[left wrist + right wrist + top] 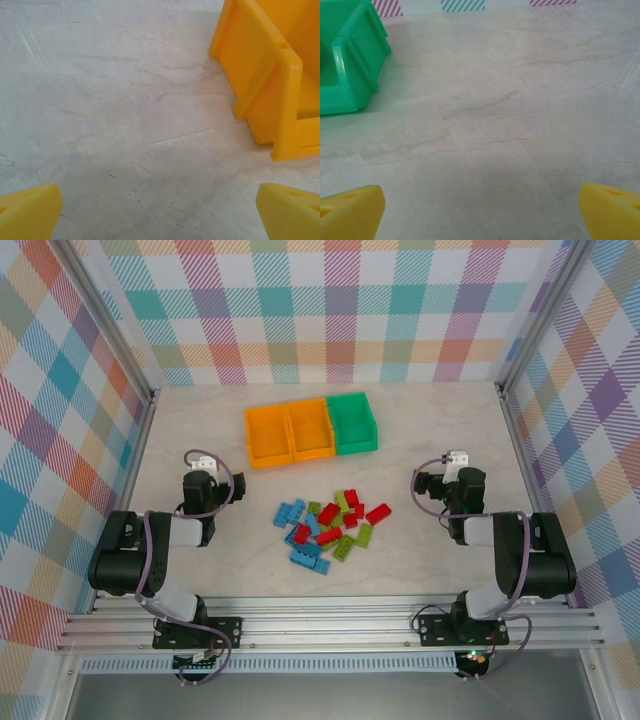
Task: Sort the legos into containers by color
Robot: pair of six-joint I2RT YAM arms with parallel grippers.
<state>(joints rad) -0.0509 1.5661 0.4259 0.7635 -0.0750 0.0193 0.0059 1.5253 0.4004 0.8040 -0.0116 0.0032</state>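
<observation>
On the near half of the table [230,565]: the legos [330,525] lie in one loose pile of blue, red and lime green, between the two arms.
Left gripper [202,462]: jaws spread wide with only bare table between them; the pile lies to its right, well apart.
Right gripper [457,462]: jaws spread wide and empty; the pile lies to its left, well apart.
Farther back: the containers [311,427] stand in a row beyond the pile, no brick visible inside.
Left wrist view: orange bin [260,75] ahead, right of the fingers.
Right wrist view: green bin [350,75] ahead, to the left.
</observation>
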